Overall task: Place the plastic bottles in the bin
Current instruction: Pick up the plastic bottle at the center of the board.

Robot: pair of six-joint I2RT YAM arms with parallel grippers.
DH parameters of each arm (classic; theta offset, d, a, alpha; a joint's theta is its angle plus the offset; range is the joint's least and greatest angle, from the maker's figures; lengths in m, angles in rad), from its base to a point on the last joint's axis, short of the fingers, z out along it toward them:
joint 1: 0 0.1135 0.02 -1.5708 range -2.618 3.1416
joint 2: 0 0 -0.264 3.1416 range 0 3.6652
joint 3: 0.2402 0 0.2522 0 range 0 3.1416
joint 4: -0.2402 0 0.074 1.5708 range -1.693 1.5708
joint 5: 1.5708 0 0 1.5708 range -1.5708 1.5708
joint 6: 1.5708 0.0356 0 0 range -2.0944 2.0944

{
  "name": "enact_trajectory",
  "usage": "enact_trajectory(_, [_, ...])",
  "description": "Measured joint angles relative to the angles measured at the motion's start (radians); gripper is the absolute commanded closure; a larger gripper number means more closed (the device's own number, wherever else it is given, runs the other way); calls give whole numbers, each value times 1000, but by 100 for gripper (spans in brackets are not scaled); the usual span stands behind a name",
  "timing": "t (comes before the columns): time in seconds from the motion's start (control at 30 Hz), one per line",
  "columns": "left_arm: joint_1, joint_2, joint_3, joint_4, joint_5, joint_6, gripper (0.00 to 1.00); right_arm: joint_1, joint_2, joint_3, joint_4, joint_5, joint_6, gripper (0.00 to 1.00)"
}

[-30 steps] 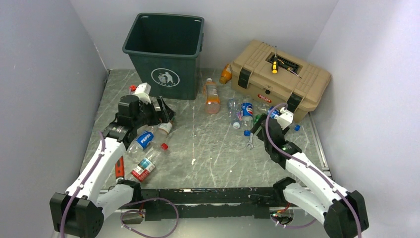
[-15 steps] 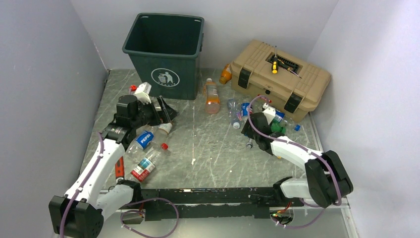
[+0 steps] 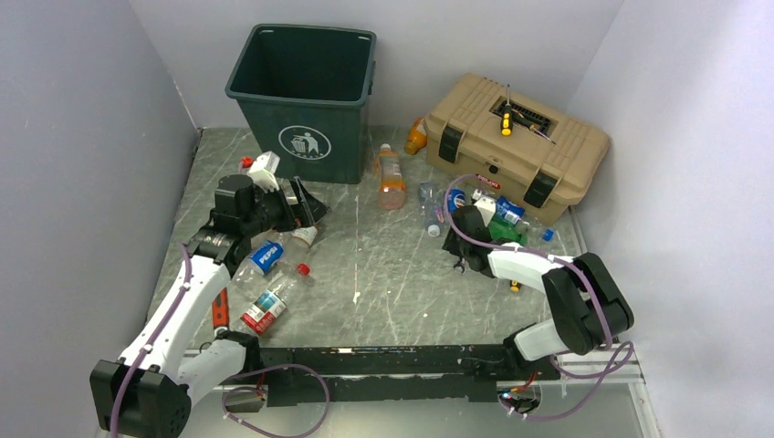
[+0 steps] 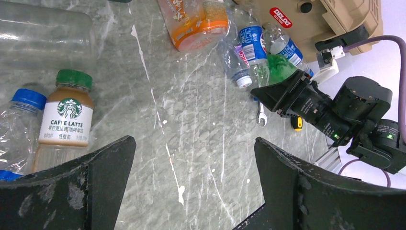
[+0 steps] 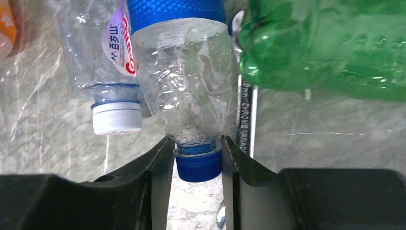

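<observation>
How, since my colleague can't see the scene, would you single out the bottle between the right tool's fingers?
Find the tan toolbox; bottles lie clustered at its front. The one meant is the clear bottle with blue label and blue cap, flanked by a white-capped clear bottle and a green bottle.

Work surface: grey marble-patterned tabletop [image 3: 392, 274], with white veins and pale scuff marks and a slight sheen. Enclosure: plain pale lilac-grey back wall [image 3: 456, 36], matching left wall [image 3: 82, 182] and matching right wall [image 3: 694, 182], all meeting the tabletop edges. Lighting is even and diffuse, with soft shadows.
</observation>
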Motion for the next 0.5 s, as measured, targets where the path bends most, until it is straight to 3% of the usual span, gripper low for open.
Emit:
enact_trajectory(0.17, [0, 0, 0, 0, 0, 1, 1, 5, 2, 0, 8, -31, -16, 84])
enact_trajectory(0.27, [0, 0, 0, 0, -2, 2, 1, 5, -18, 0, -2, -31, -16, 100])
enact_trajectory(0.5, [2, 0, 0, -4, -27, 6, 1, 53, -333, 5, -189, -2, -22, 100])
